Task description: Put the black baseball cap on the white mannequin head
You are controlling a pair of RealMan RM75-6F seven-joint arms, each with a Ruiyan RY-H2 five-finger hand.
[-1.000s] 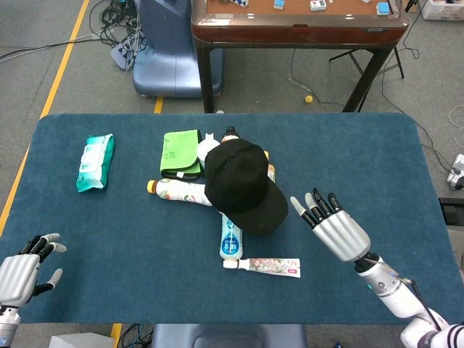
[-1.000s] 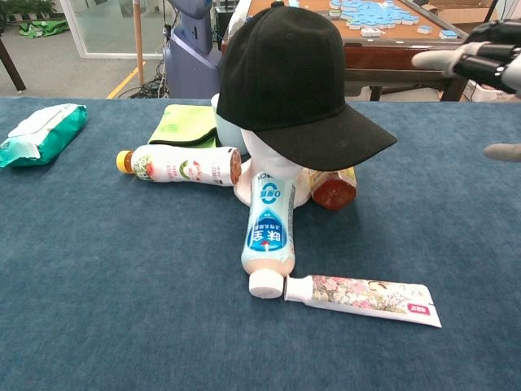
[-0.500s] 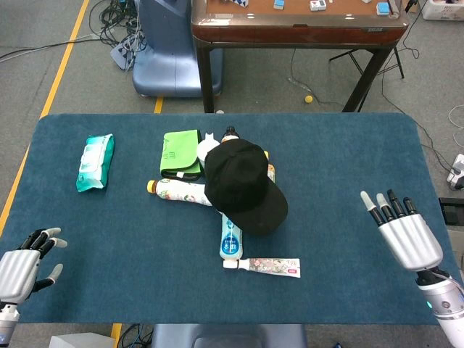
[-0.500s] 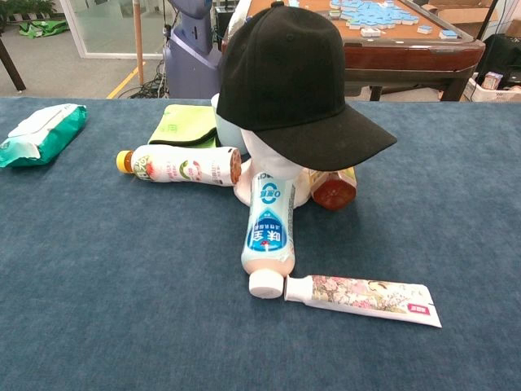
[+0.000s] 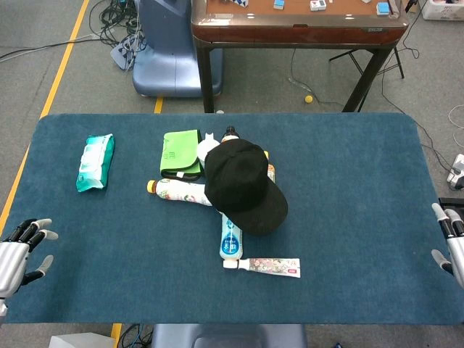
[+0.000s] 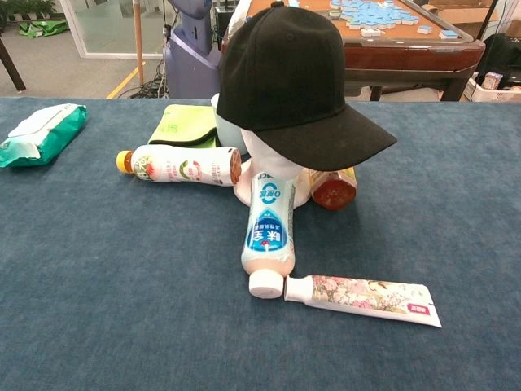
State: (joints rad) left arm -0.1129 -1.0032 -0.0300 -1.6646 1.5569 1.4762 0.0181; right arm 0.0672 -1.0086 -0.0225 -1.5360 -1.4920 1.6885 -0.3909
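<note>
Black cap [image 6: 293,81] sits on mannequin head [image 6: 273,167] — both hands (left hand [image 5: 14,254], right hand [image 5: 453,243]) empty, fingers apart.

L hand [image 5: 16,254] | silver shell, black fingers, grey tips | R hand [image 5: 453,243] same

Grey floor [image 5: 65,43], yellow line [image 5: 61,69], brown table [image 5: 297,29] behind.

Black cap [image 6: 289,77] sits on white mannequin head [image 6: 264,159] w/ 3 bottles around its base.
</note>
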